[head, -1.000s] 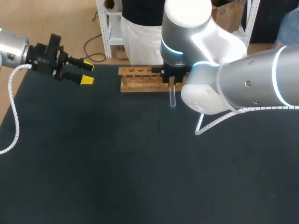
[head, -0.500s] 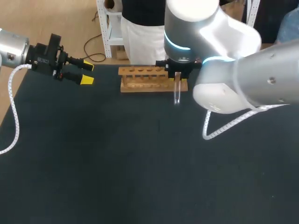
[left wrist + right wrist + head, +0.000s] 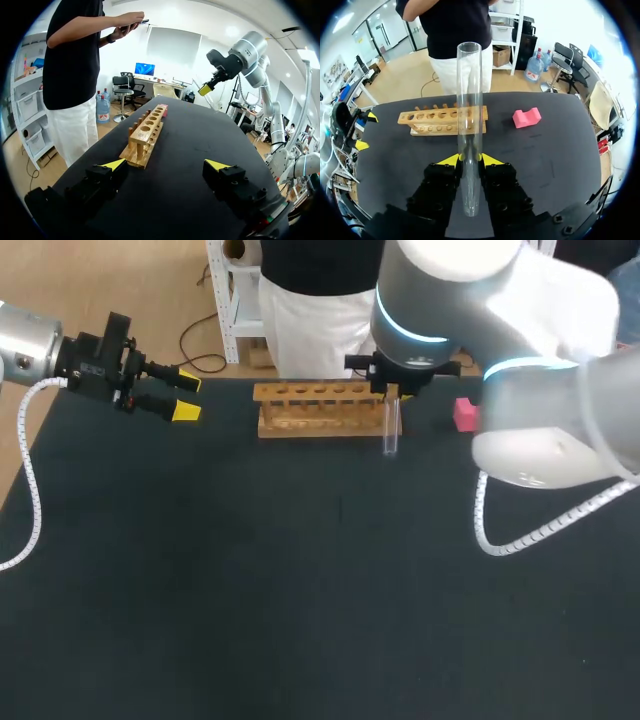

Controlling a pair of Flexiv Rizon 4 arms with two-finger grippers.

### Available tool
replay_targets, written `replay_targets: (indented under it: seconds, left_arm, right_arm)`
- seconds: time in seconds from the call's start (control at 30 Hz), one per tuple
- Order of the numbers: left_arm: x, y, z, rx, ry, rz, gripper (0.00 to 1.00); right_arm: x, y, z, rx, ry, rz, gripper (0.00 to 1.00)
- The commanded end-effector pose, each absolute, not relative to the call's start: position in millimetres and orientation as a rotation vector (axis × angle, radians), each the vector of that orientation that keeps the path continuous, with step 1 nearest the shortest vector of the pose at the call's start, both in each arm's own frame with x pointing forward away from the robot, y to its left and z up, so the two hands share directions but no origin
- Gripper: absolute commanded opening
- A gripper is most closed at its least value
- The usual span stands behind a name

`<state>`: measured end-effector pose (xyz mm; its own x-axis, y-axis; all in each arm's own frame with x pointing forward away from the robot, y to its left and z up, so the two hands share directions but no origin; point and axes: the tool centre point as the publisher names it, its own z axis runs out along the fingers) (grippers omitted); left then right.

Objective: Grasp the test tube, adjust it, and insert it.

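Right wrist view: R gripper is pinching the test tube, w/ wooden rack ahead. L gripper is hanging well apart, fingers spread wide.

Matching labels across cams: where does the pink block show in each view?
Head view: pink block on the table, right of the wooden rack and the held test tube.
Left wrist view: a small pink spot just past the rack's far end.
Right wrist view: ahead of the fingers, beside the rack's end.
Shared landmark: the wooden rack.
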<state>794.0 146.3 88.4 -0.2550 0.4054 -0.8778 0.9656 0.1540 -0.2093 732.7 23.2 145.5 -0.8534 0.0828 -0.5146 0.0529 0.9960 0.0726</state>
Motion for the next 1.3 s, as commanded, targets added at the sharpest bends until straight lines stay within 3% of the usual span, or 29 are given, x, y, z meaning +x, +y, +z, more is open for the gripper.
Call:
replay_targets:
  seconds: [0.03, 1.3]
  left_arm:
    - [794.8, 146.5, 87.6, 1.315, 1.762, -1.066, 1.0]
    - [794.8, 146.5, 87.6, 1.315, 1.762, -1.066, 1.0]
  right_arm:
    - [717.3, 17.8, 154.0, 0.092, 2.556, 0.083, 0.0]
    - [713.0, 18.3, 153.1, 0.031, 2.573, 0.119, 0.0]
